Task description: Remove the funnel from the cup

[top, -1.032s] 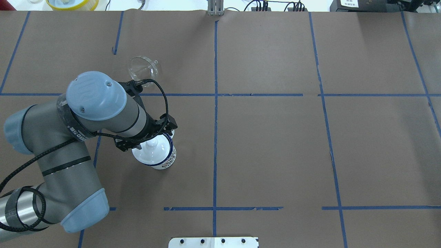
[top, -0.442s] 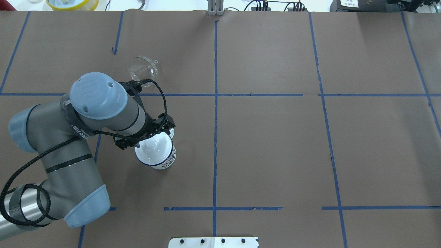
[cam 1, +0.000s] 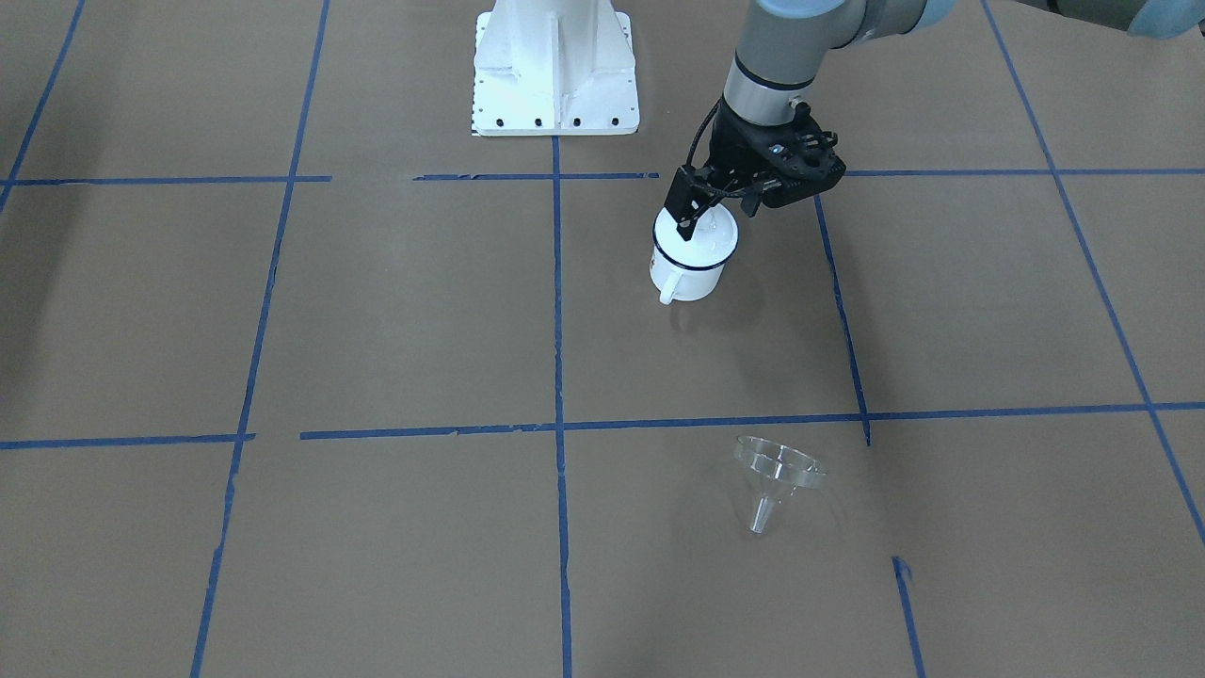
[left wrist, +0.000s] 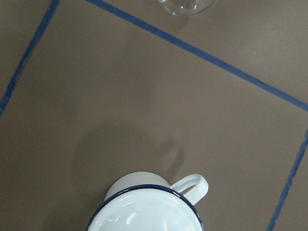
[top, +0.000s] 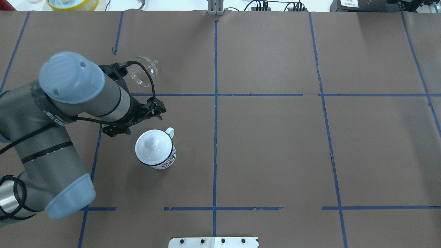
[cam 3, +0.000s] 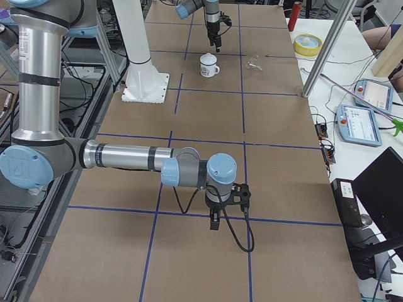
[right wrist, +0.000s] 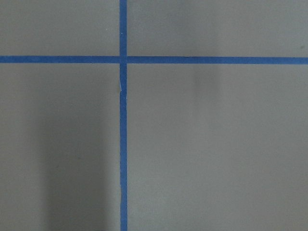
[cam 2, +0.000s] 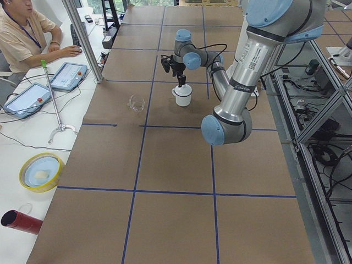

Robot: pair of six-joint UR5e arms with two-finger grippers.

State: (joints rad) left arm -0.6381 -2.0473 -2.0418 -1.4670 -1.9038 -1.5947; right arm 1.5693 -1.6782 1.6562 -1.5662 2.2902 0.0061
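Observation:
The cup (top: 156, 151) is a white mug with a dark blue rim, upright on the table, with a white domed lid (top: 150, 145) resting on it. The clear funnel (top: 142, 70) lies apart on the brown paper beyond the cup, partly behind my left arm's cable. It also shows in the front-facing view (cam 1: 778, 474). My left gripper (cam 1: 715, 215) hangs just above and beside the cup, open and empty. The left wrist view shows the lidded cup (left wrist: 149, 211) at its bottom edge and the funnel (left wrist: 185, 6) at its top. My right gripper (cam 3: 215, 221) is far away over bare table; it is open and empty.
The robot's white base plate (cam 1: 555, 66) stands at the near table edge. A yellow-rimmed bowl (top: 72, 3) sits beyond the far edge. An operator (cam 2: 22, 33) with tablets sits along the far side. Blue tape lines grid the brown paper.
My left gripper was down over the lid's knob on the cup. It has moved a little up and away; the lid stays on the cup. The funnel has not moved.

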